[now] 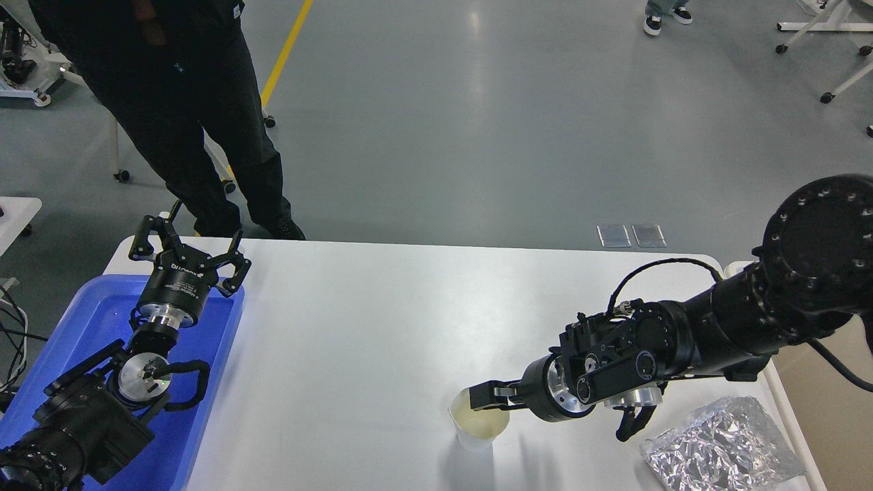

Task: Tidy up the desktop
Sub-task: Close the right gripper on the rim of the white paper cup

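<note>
The white desktop (354, 320) holds a small white paper cup (479, 428) standing upright near the front, right of the middle. My right gripper (485, 397) reaches in from the right, and its dark fingertip sits at the cup's rim, over the opening. It is seen side-on, so its two fingers cannot be told apart. A crumpled silver foil bag (723, 450) lies at the front right corner. My left gripper (194, 235) is open and empty, held above the far end of the blue tray (95, 320).
The blue tray sits along the desktop's left edge under my left arm. A beige bin (829, 402) stands off the right edge. A person in black (198, 116) stands behind the far left corner.
</note>
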{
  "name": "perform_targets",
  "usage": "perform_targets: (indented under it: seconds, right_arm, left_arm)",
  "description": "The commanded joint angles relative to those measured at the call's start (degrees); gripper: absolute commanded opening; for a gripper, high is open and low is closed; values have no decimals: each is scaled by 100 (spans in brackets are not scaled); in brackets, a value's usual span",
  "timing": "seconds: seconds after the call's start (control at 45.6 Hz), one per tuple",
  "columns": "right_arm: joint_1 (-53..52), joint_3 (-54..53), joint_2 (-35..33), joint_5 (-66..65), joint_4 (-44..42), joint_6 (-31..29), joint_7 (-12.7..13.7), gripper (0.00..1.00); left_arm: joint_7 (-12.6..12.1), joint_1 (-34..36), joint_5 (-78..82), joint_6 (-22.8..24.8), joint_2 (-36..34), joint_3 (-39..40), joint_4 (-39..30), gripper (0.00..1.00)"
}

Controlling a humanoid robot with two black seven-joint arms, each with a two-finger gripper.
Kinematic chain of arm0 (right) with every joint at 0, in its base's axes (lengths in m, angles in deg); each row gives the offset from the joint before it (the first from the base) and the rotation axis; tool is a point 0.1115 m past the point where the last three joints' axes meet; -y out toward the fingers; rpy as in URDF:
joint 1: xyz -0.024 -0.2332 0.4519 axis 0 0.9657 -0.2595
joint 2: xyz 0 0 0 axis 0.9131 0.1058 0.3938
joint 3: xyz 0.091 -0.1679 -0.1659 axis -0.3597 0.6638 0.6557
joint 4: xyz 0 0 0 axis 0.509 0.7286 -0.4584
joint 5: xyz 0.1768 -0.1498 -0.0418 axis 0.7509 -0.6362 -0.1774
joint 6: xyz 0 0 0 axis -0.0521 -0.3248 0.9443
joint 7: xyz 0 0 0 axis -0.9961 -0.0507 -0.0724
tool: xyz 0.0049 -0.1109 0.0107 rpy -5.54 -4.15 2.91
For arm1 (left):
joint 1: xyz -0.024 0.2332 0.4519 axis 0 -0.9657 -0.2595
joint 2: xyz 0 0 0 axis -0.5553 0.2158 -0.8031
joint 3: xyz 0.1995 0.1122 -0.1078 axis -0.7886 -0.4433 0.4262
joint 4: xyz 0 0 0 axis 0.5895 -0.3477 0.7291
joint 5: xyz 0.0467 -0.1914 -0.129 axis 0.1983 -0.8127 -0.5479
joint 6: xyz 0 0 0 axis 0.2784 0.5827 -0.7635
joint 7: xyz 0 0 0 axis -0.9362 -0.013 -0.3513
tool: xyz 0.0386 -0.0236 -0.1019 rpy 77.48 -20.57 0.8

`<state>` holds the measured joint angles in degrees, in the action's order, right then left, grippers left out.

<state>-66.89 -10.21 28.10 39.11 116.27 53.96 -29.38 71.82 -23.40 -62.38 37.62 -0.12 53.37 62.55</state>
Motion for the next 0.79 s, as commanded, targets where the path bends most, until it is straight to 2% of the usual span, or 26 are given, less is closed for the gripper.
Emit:
perform_targets:
  seconds: [0.0,0.219,0.483,0.571,0.768]
  right_arm:
    - [165,11,0,-87,-132,71,-30,94]
    - [235,29,0,-219,-158,71,-100,83]
    - [262,37,0,-245,-158,71,-109,78]
    - [271,37,0,-254,-167,80,-100,72]
    - [262,152,0,-289,-176,80,-109,66]
  left_arm:
    - [0,0,-6,3,0,0,0,100]
    - [0,0,3,-6,0,0,0,100]
    - [0,0,3,3,0,0,0,100]
    - [0,0,3,3,0,0,0,100]
    - [0,0,-6,-6,0,0,0,100]
